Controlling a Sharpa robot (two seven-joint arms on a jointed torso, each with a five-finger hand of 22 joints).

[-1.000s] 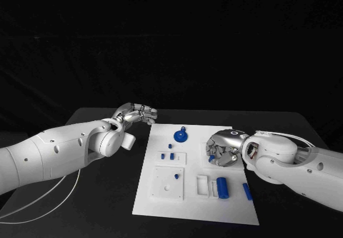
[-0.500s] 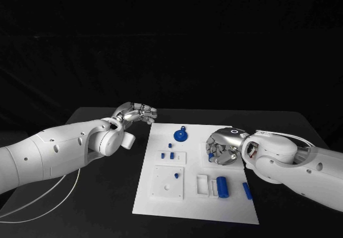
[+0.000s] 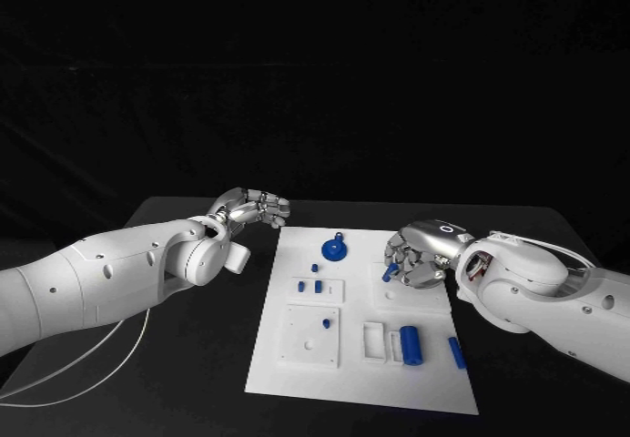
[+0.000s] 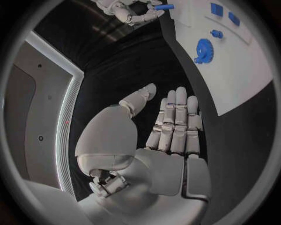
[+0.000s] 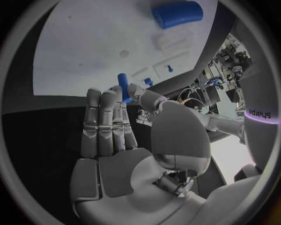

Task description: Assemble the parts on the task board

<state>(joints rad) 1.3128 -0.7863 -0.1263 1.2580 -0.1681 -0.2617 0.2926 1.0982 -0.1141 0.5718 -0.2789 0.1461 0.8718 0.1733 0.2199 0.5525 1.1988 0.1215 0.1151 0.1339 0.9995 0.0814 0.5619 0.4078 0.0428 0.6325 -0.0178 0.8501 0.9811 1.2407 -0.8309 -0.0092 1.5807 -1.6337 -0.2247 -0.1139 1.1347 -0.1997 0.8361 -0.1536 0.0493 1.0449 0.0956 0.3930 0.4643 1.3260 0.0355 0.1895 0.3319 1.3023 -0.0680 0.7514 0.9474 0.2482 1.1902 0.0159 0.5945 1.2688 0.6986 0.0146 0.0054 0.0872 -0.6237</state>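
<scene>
The white task board (image 3: 361,378) lies mid-table. My right hand (image 3: 422,253) hovers over its right edge and pinches a small blue peg (image 3: 390,270) between thumb and finger; the right wrist view shows the peg (image 5: 123,89) at the fingertips, and the left wrist view shows it (image 4: 164,7) far off. On the board lie a blue round toothed piece (image 3: 333,248), a tiny peg (image 3: 315,268), two small blue pieces (image 3: 309,287) on a white block, a thick blue cylinder (image 3: 410,344) and a thin blue rod (image 3: 455,352). My left hand (image 3: 249,208) is off the board's far left corner, fingers (image 4: 175,122) straight, holding nothing.
A white plate with holes (image 3: 309,334) and a white holder (image 3: 373,340) sit on the board's near half. A white cable (image 3: 79,382) loops over the black table at the near left. The board's near strip is bare.
My right hand has lifted off the board's right side and moved a little farther away, carrying the small blue peg. The left hand has stayed put.
</scene>
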